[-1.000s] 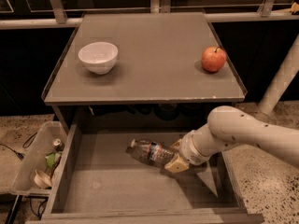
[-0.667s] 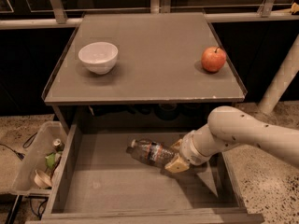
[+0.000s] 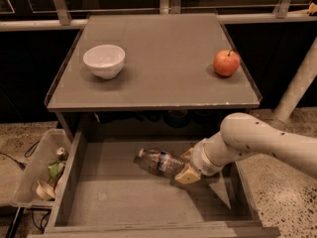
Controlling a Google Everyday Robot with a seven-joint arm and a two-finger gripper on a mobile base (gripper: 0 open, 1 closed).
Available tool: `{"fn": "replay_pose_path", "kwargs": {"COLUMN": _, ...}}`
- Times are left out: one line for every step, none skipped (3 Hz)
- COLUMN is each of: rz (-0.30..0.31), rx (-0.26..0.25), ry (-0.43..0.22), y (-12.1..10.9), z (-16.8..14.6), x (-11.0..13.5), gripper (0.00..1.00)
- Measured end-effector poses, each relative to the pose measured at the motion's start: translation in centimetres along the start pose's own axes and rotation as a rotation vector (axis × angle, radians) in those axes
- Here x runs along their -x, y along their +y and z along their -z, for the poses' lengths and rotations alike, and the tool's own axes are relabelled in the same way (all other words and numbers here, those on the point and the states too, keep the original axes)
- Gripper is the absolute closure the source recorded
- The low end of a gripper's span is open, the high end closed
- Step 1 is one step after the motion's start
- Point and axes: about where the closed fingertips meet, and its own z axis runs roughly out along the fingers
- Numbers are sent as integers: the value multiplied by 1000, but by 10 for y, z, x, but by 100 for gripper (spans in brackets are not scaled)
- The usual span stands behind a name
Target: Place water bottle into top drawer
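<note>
A grey tabletop (image 3: 163, 78) stands above the pulled-out top drawer (image 3: 124, 202), whose flat bottom lies bare on its left half. The robot's white arm (image 3: 267, 143) reaches in from the right, over the drawer's right side. A clear plastic bin (image 3: 29, 172) of rubbish sits on the floor just beside the drawer's left wall. A white bowl (image 3: 104, 60) rests at the tabletop's left. The water bottle (image 3: 158, 161) lies nearly level inside the drawer, cap pointing left, its base end at the gripper (image 3: 184, 165). A red apple (image 3: 226, 63) sits at the tabletop's right. The tan fingers (image 3: 188, 175) are opening at the bottle's base.
</note>
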Motion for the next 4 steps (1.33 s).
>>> {"fn": "replay_pose_path", "kwargs": {"rz": 0, "rx": 0, "ry": 0, "y": 0, "z": 0, "x": 0, "gripper": 36}}
{"fn": "replay_pose_path", "kwargs": {"rz": 0, "rx": 0, "ry": 0, "y": 0, "z": 0, "x": 0, "gripper": 13}}
{"fn": "replay_pose_path", "kwargs": {"rz": 0, "rx": 0, "ry": 0, "y": 0, "z": 0, "x": 0, "gripper": 0}}
{"fn": "replay_pose_path", "kwargs": {"rz": 0, "rx": 0, "ry": 0, "y": 0, "z": 0, "x": 0, "gripper": 0}}
